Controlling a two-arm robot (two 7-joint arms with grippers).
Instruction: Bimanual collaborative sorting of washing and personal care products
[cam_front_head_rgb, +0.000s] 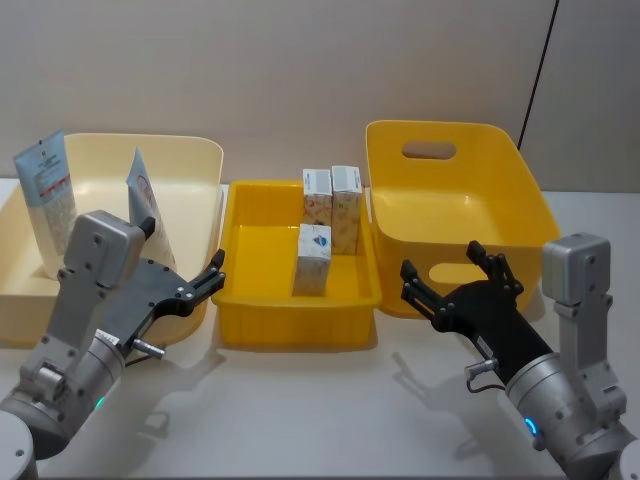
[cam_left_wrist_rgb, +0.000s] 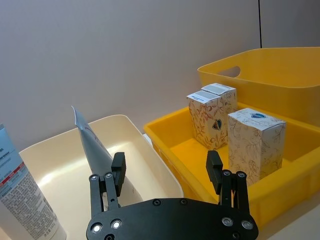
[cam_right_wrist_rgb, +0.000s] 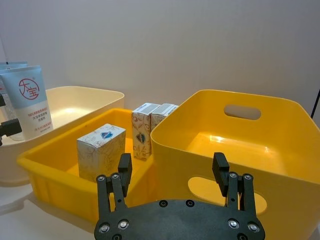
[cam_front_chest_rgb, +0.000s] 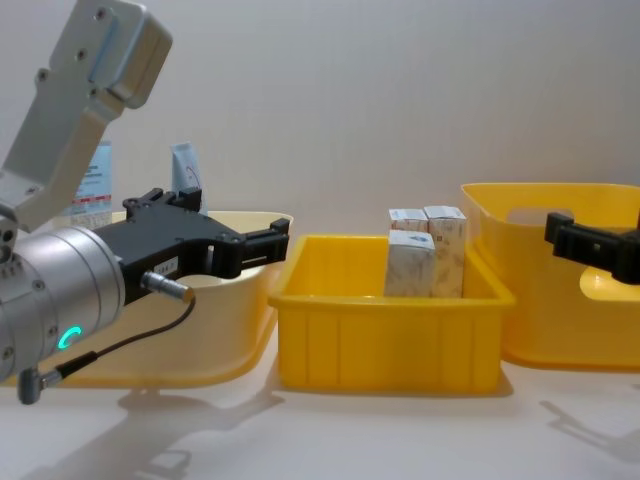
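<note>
Two pale-blue tubes (cam_front_head_rgb: 45, 195) (cam_front_head_rgb: 150, 205) stand leaning in the cream bin (cam_front_head_rgb: 200, 150) at the left. Three cream cartons stand upright in the shallow yellow tray (cam_front_head_rgb: 300, 330): one in front (cam_front_head_rgb: 312, 260) and two side by side behind it (cam_front_head_rgb: 332, 200). My left gripper (cam_front_head_rgb: 185, 245) hovers open over the cream bin's front right corner, pointing toward the tray, with nothing between its fingers (cam_left_wrist_rgb: 166, 162). Open as well, my right gripper (cam_front_head_rgb: 442, 262) hangs in front of the large yellow bin (cam_front_head_rgb: 520, 170); its fingers (cam_right_wrist_rgb: 172, 162) hold nothing.
The three containers stand in a row on the white table, close together, against a plain wall. The large yellow bin at the right has handle slots and nothing inside. Bare table lies in front of the containers.
</note>
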